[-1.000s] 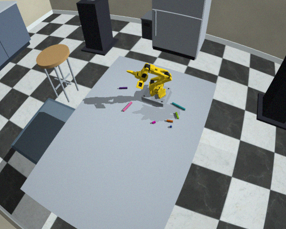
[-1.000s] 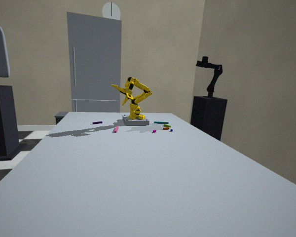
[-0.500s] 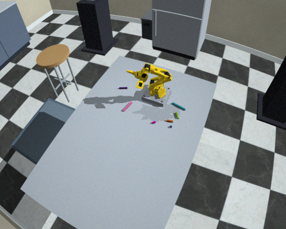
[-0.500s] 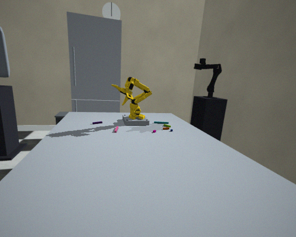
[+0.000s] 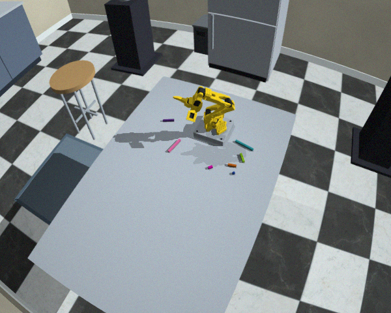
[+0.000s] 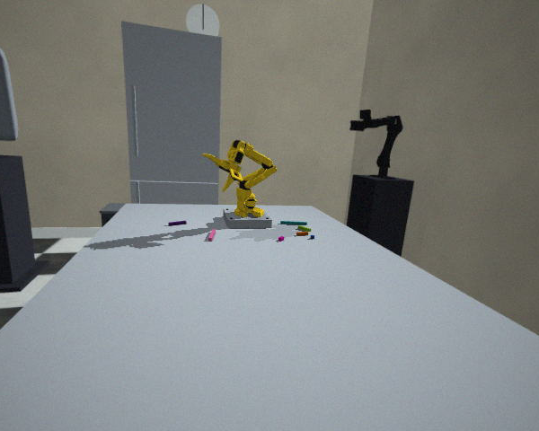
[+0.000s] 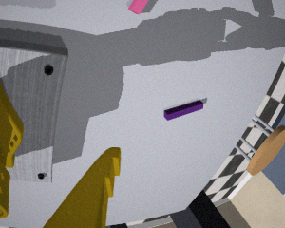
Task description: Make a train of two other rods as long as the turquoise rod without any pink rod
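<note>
While its jaws stand spread wide with nothing between them, the yellow gripper (image 5: pixel 184 107) hangs raised above the grey tabletop (image 5: pixel 148 215), folded back near the arm's grey base plate (image 5: pixel 206 138). Below and just outward of it lies the short purple rod (image 5: pixel 168 119), flat and alone, with bare surface between it and the gripper; the wrist view shows the same purple rod (image 7: pixel 183 109) past one yellow fingertip (image 7: pixel 111 159). Nearer the base plate's front corner the long pink rod (image 5: pixel 173 145) lies at a slant. On the other side of the base plate sits the turquoise rod (image 5: pixel 244 145), and close beside it a small cluster: the lime rod (image 5: pixel 242 157), the orange rod (image 5: pixel 231 165), the tiny blue rod (image 5: pixel 232 173) and the short magenta rod (image 5: pixel 210 167), none touching another. Off the tabletop stand a round wooden-topped stool (image 5: pixel 72 75), a blue-grey open bin and a grey refrigerator (image 5: pixel 242 36).
</note>
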